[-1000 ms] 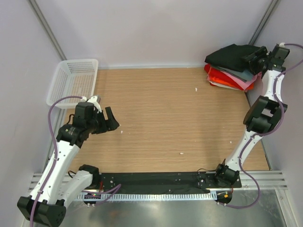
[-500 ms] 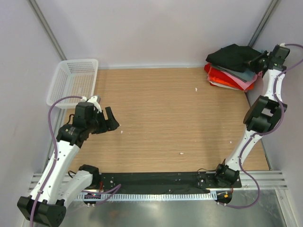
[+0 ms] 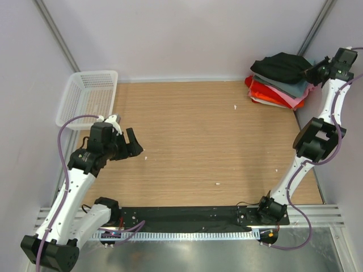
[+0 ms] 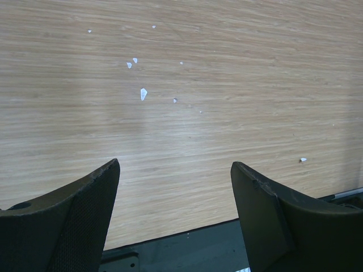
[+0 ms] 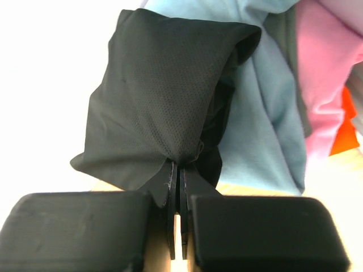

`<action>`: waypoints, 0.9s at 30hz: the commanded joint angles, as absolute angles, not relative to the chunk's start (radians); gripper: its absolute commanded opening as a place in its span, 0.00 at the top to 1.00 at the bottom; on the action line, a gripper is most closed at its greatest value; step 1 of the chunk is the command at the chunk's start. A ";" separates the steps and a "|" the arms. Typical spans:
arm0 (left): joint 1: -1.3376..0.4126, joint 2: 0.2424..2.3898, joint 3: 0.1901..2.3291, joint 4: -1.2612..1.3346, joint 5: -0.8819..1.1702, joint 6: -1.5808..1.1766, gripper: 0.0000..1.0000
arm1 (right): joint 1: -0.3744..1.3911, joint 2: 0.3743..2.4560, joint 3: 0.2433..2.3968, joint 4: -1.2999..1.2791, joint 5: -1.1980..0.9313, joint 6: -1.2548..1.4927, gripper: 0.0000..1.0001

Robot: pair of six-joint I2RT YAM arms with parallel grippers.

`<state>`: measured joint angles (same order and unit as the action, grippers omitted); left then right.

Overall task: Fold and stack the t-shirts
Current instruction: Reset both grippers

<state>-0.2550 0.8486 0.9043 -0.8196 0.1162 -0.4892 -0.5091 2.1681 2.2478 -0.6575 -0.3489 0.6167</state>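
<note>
Black shirt (image 3: 281, 65) pinched on top of the stack (image 3: 278, 93), far right corner; already folded, now being straightened.
Right gripper (image 5: 177, 170) shut tight on a bunched edge of the shirt; likely next: let go of it, leaving it on top of the stack; left gripper (image 4: 174, 165) wide open, empty, above the table near left; basket (image 3: 85, 99) far left, out of the way.

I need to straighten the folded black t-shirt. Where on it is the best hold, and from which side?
Pinch the black t-shirt at its bunched edge nearest the right wall, coming in from that side. It lies folded atop the stack, and there the cloth gathers clear of the teal shirt, so likely only black gets taken. The right tool is shut on that edge.
</note>
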 commanded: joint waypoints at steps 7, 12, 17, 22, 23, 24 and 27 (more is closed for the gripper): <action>-0.258 0.842 0.902 -0.785 0.118 -0.477 0.20 | -0.644 2.209 2.300 -0.652 -0.169 0.635 0.89; -0.258 0.842 0.902 -0.784 0.117 -0.476 0.20 | -0.644 2.194 2.131 -0.618 -0.201 0.644 0.54; -0.258 0.842 0.902 -0.784 0.121 -0.476 0.20 | -0.646 2.157 2.166 -0.655 -0.187 0.635 0.29; -0.258 0.838 0.902 -0.784 0.123 -0.476 0.20 | -0.647 2.021 2.162 -0.673 -0.170 0.624 0.24; -0.259 0.836 0.900 -0.782 0.121 -0.476 0.20 | -0.647 1.985 2.131 -0.616 -0.190 0.632 0.26; -0.258 0.836 0.902 -0.782 0.121 -0.476 0.20 | -0.647 1.953 2.055 -0.570 -0.224 0.643 0.29; -0.258 0.839 0.902 -0.782 0.123 -0.476 0.20 | -0.643 1.911 1.999 -0.410 -0.392 0.738 0.54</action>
